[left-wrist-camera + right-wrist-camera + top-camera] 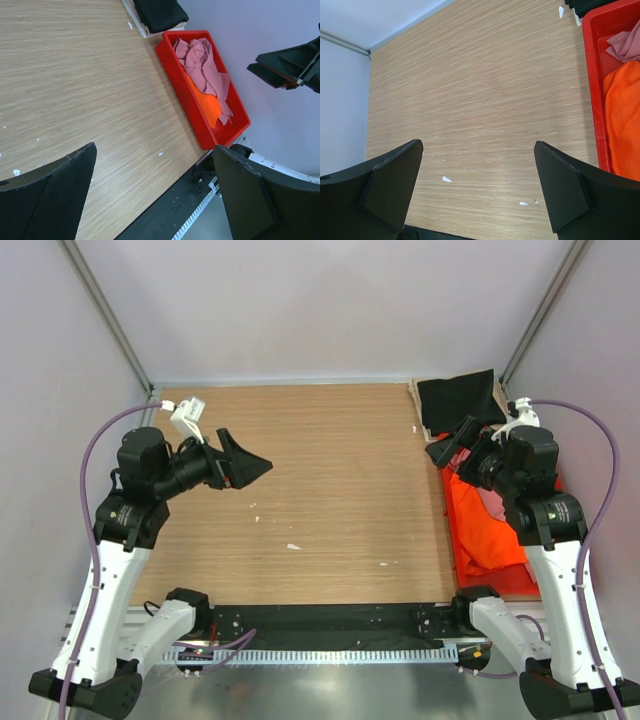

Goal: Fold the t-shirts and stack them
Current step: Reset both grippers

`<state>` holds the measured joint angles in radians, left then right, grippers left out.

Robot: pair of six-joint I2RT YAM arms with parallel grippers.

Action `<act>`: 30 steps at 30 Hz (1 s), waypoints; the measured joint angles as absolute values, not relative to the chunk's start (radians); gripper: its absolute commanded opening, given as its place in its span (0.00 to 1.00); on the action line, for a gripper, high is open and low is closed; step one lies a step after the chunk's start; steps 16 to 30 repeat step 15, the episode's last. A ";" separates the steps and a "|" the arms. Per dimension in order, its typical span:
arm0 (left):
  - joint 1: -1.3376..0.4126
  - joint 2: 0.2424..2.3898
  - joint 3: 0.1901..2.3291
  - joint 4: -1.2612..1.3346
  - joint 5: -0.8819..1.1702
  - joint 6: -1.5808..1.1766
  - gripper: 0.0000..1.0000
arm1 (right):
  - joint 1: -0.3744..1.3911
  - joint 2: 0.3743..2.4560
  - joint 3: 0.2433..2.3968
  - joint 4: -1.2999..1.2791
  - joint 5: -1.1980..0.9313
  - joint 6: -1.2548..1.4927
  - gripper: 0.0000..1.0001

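Top cam: both arms are up over the table [340, 480]. L gripper [250, 462] is above the left-centre of the board, R gripper [450, 445] at the right edge over the red crate [520, 580]. The R arm covers most of the crate there, so only the orange shirt [490, 525] and a sliver of the pink shirt [488, 502] show.

L wrist cam fills that in. Full crate [181, 100] is in view w/ the pink shirt [202, 65] crumpled on top and running the crate's length, and the orange shirt [207, 102] showing under it mid-crate. Neither is folded.

Black shirt [157, 12] sits at the far right corner just beyond the crate, flat and squared off, cut by the frame edge in the L wrist view. It's clearer from the top cam [460, 398]. There's a tan edge [416, 410] under it, can't tell if it's cloth.

Grippers, per their own cams:
- L gripper [155, 152]: jaws spread wide, nothing held.
- R gripper [478, 146]: same, wide apart, bare table below.

R wrist cam gets only the crate's left wall [592, 90], an orange patch [622, 125] and a pink corner [625, 42]. White flecks [293, 546] on the table, too small to ID.
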<state>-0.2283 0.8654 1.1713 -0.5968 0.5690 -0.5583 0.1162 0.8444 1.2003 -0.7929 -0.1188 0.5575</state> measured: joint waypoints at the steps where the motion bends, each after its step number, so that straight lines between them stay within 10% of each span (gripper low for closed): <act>1: -0.228 0.865 1.172 -0.597 0.569 -0.557 1.00 | 0.116 0.844 1.200 -0.793 -0.120 0.560 1.00; 30: -0.228 0.863 1.170 -0.598 0.569 -0.557 1.00 | 0.116 0.835 1.198 -0.793 -0.123 0.571 1.00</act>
